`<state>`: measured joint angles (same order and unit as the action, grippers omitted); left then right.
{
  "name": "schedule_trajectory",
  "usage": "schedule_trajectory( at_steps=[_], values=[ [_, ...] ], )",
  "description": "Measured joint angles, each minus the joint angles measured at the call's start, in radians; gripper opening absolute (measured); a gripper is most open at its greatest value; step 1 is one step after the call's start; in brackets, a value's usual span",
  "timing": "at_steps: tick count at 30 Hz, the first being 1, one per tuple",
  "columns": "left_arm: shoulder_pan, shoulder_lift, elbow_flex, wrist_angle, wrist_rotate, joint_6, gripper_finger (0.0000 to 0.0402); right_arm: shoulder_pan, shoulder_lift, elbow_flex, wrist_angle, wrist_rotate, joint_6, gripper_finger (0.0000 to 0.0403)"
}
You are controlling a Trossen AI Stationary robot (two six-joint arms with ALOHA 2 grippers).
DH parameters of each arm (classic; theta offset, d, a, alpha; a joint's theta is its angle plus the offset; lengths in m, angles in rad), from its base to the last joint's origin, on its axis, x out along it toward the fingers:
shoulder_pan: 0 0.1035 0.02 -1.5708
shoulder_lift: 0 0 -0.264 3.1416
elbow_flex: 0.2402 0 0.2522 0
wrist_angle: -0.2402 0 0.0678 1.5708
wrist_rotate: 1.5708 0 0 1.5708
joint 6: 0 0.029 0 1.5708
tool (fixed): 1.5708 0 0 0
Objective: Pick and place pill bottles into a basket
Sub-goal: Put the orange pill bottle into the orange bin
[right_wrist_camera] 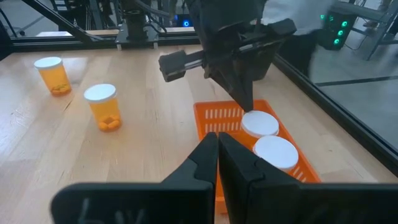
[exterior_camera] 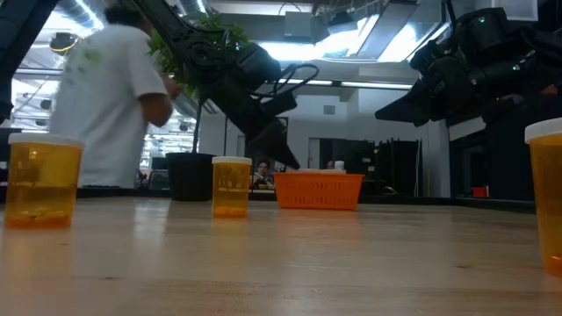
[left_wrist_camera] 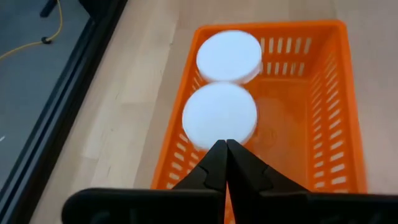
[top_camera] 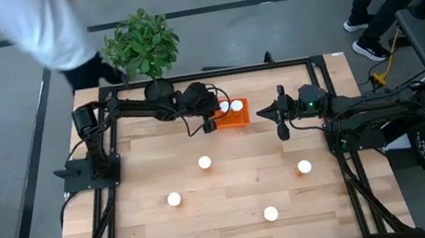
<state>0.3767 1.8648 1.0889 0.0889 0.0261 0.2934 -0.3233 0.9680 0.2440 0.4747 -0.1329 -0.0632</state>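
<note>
1. two pill bottles sat closest under the left wrist camera, white caps up, side by side along one long wall of the basket; the other half of the basket floor was bare.
2. left hand hovered just over the basket, fingers pressed together at the tips, nothing between them. in the high view the left hand was at the basket's left edge, near the back of the tabletop.
3. right hand was just to the right of the basket, off the tabletop, fingers also closed tip to tip and empty.
4. four more pill bottles stood loose and upright on the tabletop, well apart from each other: one at centre, one front-left, one right, one front-right.
5. plant pot stood left of the basket, at the back edge of the tabletop; a person in a white top was beyond the back-left corner.
6. judgement: two of six placed, four to go.
7. risks: both hands crowded the basket, so a simultaneous approach could bring the arms into contact; a low sweep could clip the basket wall and shift it; loose bottles are light and tall, so an off-centre pinch could tip one and send it rolling.
</note>
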Motion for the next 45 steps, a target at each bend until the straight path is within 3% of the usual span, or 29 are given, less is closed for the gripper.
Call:
schedule_trajectory(
  at_steps=[18, 34, 45],
  values=[
    [0.011, 0.000, 0.000, -0.044, -0.007, -0.002, 0.0002, 0.000, 0.000, 0.000, 0.000, 0.000, 0.000, 0.0018],
    [0.011, 0.043, 0.002, 0.015, -0.011, 0.033, 0.0002, 0.000, 0.000, 0.000, 0.000, 0.000, 0.001, 0.0018],
    [0.001, -0.063, 0.002, -0.018, -0.042, 0.049, 0.0002, 0.000, 0.000, 0.000, -0.007, 0.000, 0.000, 0.0018]
  ],
)
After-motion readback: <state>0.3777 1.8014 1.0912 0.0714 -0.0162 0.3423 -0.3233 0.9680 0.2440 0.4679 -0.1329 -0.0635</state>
